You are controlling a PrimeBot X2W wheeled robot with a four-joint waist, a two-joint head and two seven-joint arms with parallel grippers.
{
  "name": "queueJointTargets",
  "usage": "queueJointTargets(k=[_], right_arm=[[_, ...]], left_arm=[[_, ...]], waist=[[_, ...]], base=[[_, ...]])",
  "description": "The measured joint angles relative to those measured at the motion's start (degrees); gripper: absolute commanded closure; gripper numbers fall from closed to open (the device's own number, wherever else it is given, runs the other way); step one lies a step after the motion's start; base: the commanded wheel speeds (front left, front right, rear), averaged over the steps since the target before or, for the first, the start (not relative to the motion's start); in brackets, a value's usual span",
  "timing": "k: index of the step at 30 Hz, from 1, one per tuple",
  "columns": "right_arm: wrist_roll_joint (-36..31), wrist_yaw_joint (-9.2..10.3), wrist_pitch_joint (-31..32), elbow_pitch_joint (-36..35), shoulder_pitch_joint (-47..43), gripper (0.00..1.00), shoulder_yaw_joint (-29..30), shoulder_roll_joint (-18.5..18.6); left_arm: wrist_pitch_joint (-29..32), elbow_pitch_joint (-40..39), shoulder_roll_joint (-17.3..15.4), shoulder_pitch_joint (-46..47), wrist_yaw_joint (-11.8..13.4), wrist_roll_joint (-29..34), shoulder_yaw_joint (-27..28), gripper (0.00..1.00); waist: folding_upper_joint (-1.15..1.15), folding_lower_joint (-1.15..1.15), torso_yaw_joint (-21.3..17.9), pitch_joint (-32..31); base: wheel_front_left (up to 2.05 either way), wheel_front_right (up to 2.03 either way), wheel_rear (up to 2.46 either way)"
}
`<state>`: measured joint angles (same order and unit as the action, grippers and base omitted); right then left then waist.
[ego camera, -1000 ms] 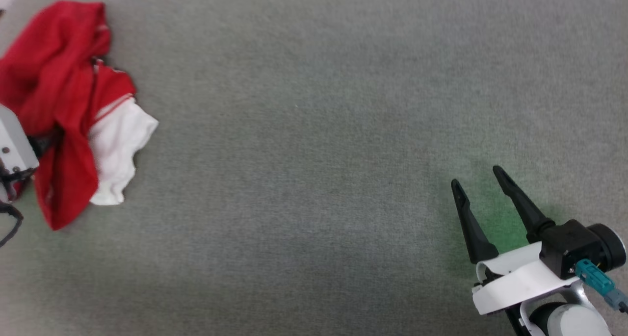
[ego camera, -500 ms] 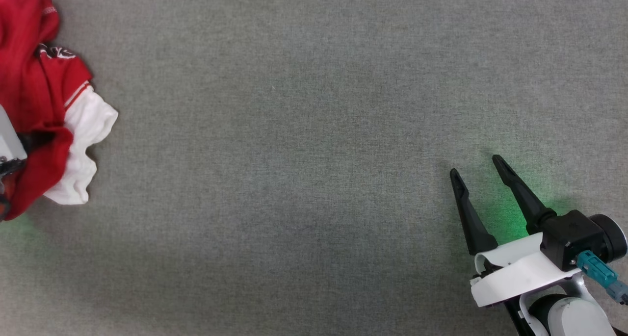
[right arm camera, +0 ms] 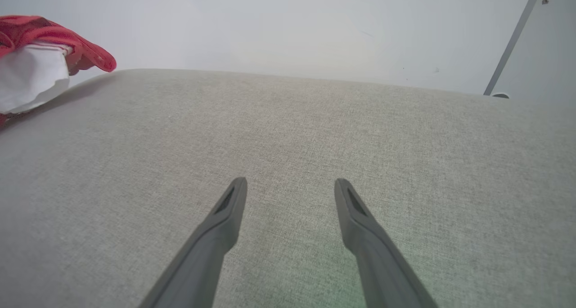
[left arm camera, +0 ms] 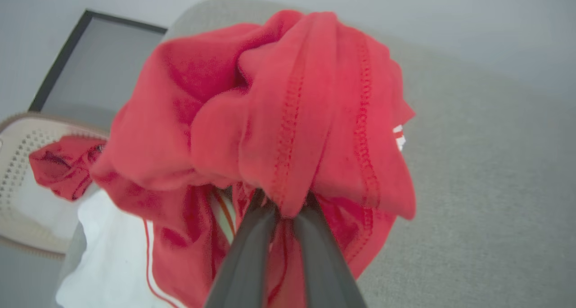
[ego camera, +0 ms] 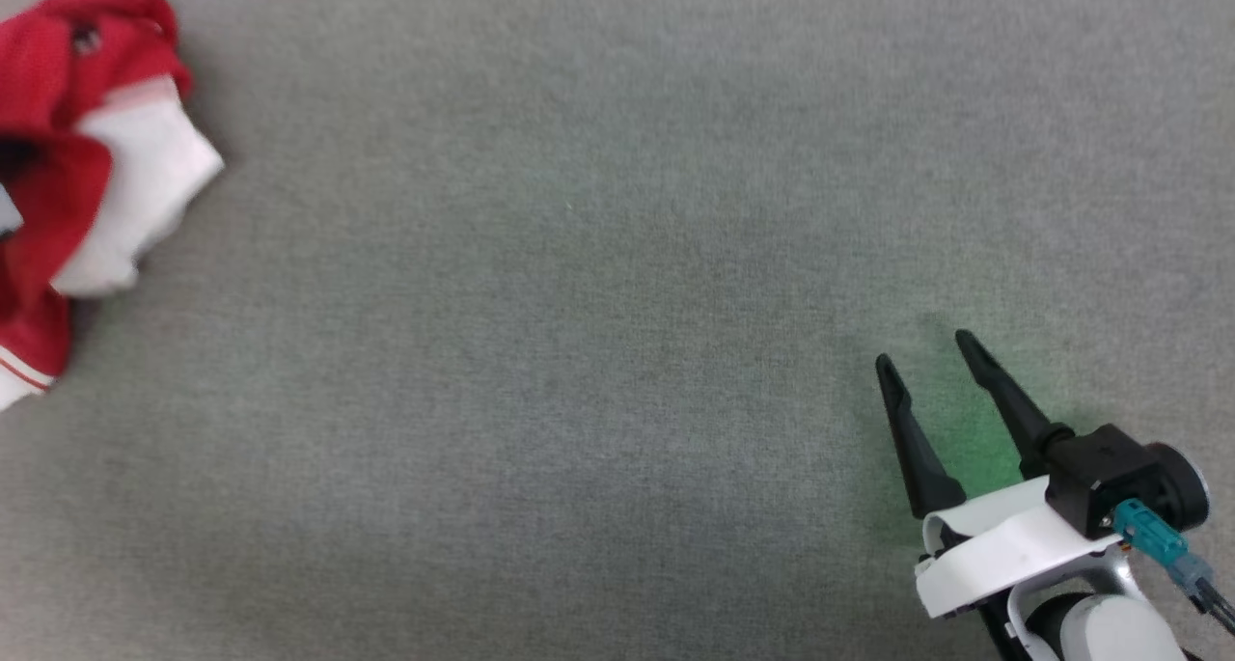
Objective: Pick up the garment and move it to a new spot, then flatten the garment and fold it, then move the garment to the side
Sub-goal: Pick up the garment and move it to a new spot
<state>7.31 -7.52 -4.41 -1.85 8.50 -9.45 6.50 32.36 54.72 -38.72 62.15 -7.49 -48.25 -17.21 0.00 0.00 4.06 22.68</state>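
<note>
The garment [ego camera: 58, 72], a red T-shirt with white sleeve ends, hangs bunched at the far left of the head view. In the left wrist view my left gripper [left arm camera: 282, 200] is shut on a red hemmed fold of the garment [left arm camera: 288, 110], and the cloth drapes over and around the fingertips. My right gripper [ego camera: 923, 350] stands open at the lower right, low over the grey cloth surface [ego camera: 579, 352], with nothing between its fingers. The right wrist view shows the right gripper [right arm camera: 291, 182] open and the garment [right arm camera: 40, 42] far off at the upper left.
A pale perforated basket [left arm camera: 18, 164] holding another red cloth [left arm camera: 58, 164] sits beyond the surface's left end, next to a dark-framed panel [left arm camera: 90, 60]. A pale wall and a slanted grey pole [right arm camera: 513, 38] lie past the far edge.
My left gripper has shut on the garment, which has bunched up and risen off the surface. The head camera has shifted. My right gripper has stayed open in about the same place.
</note>
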Motion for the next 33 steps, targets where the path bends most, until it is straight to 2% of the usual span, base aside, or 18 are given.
queueJointTargets(k=[7, 16, 21, 24, 33], right_arm=[[1.2, 0.0, -1.5, 3.0, -0.9, 0.0, -0.2, -0.9], [2.4, 0.0, -3.2, 6.4, -0.9, 0.0, -0.5, -1.8], [2.6, 0.0, -3.8, 7.6, -0.9, 0.0, 1.3, -2.1], [2.0, 0.0, -4.2, 8.0, -0.9, 0.0, 2.4, -1.5], [0.8, 0.0, -4.7, 9.3, -1.1, 0.0, 8.2, 0.8]], left_arm=[[-4.9, -7.8, -2.1, 2.8, 0.0, 0.7, -2.8, 1.0], [-4.1, -16.9, -0.9, 3.6, 0.1, -0.5, -5.7, 1.0], [0.1, -25.3, 1.1, 1.7, 2.6, -1.9, -6.8, 1.0], [2.5, -30.8, 1.2, -0.9, 4.6, -3.2, -6.9, 1.0], [8.2, -48.5, 0.8, -10.5, 11.3, -6.9, -7.2, 1.0]], waist=[[0.0, 0.0, 1.1, -5.3], [0.0, 0.0, 2.2, -12.7], [0.0, 0.0, 2.0, -16.4], [0.0, 0.0, 1.3, -18.1], [0.0, 0.0, -4.7, -19.8]], base=[[0.0, 0.0, 0.0], [0.0, 0.0, 0.0], [0.0, 0.0, 0.0], [0.0, 0.0, 0.0], [0.0, 0.0, 0.0]])
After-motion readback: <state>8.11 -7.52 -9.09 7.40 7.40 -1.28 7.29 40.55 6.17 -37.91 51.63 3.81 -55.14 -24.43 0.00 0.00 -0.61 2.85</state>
